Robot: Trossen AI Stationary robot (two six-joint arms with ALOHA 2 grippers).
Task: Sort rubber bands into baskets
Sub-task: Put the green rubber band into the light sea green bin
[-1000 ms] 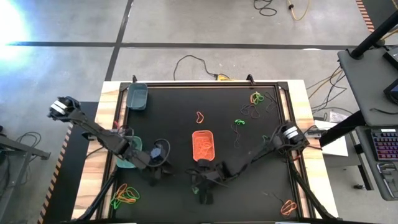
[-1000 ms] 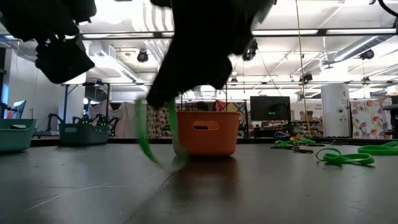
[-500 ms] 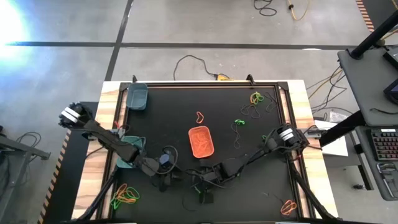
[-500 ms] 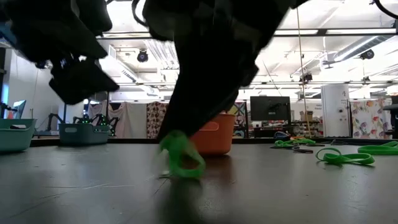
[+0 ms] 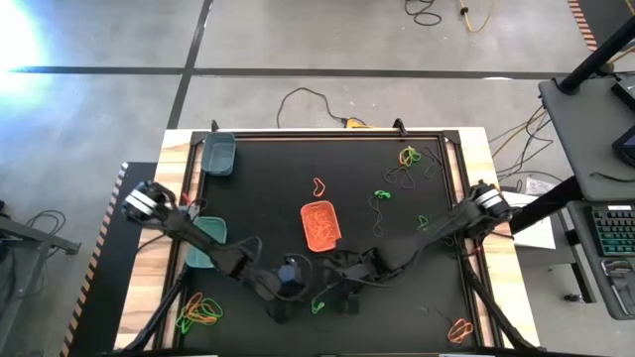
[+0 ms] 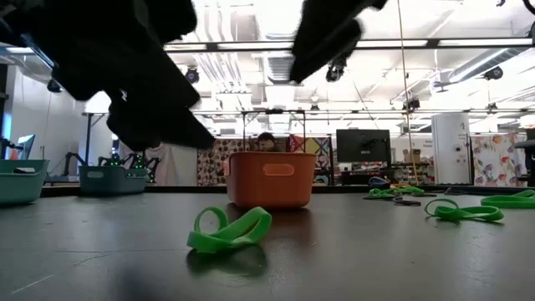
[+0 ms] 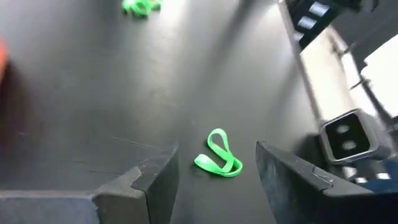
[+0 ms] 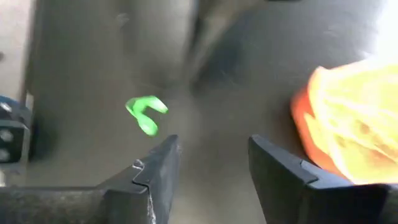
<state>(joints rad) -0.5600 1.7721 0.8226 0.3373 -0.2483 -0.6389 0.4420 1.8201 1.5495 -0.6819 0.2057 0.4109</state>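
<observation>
With both my left gripper (image 7: 216,171) and right gripper (image 8: 213,163) fingers apart, the loose green band (image 5: 317,305) in the lower middle may be knocked away if my arms collide.

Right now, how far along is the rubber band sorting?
Done: orange bands lie in the orange basket. In hand: nothing; a green band lies on the mat between the open left gripper and open right gripper. Left: loose bands at the far corner and others at the table's edges.

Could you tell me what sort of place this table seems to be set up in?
Probably a robotics lab or workshop hall. The low view shows an open ceiling with pipes and lights, a monitor behind the orange basket, and what look like other arm stations beyond. The high view shows cables on the concrete floor.
</observation>
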